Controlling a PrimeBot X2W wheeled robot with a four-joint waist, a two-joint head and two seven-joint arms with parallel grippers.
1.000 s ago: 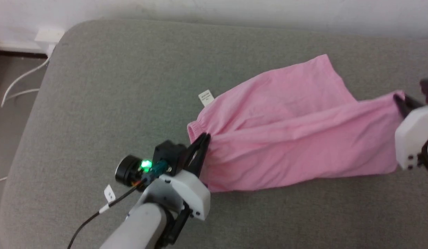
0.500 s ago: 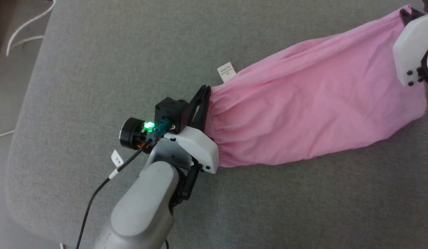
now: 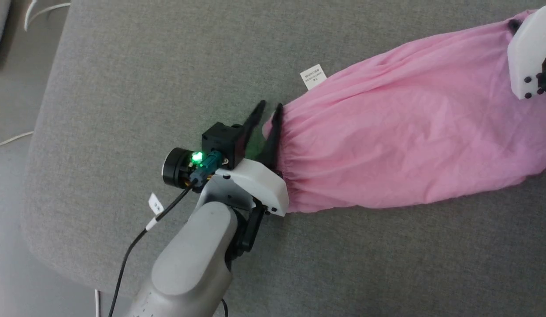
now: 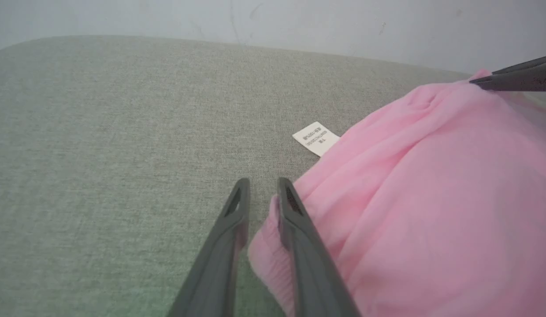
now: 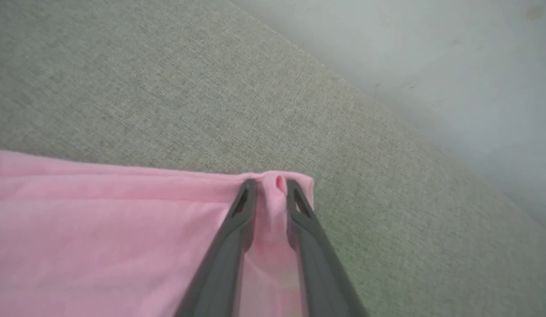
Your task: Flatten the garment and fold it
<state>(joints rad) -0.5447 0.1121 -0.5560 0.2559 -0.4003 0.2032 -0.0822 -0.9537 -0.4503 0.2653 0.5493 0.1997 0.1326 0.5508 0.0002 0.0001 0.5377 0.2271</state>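
Note:
The garment (image 3: 409, 145), light pink shorts, lies stretched out across the grey cushion (image 3: 145, 88), its white label (image 3: 312, 75) sticking out at the far edge. My left gripper (image 3: 268, 106) sits at the gathered waistband end with its jaws parted. In the left wrist view the waistband edge (image 4: 264, 246) lies loose between the two fingers of my left gripper (image 4: 263, 181). My right gripper (image 3: 515, 24) is at the opposite end. In the right wrist view, the right gripper (image 5: 271, 182) has its jaws slightly apart, with a bunched corner of the garment (image 5: 101, 229) between them.
The cushion's rounded left edge (image 3: 35, 154) drops to a floor with white cables (image 3: 8, 140). A black cable (image 3: 127, 259) trails from my left wrist. A pale wall (image 4: 299, 22) runs behind the cushion.
Both grippers were shut on the garment's ends and now have their jaws parted. The garment went from held and creased to lying stretched out. The head camera has tilted down.

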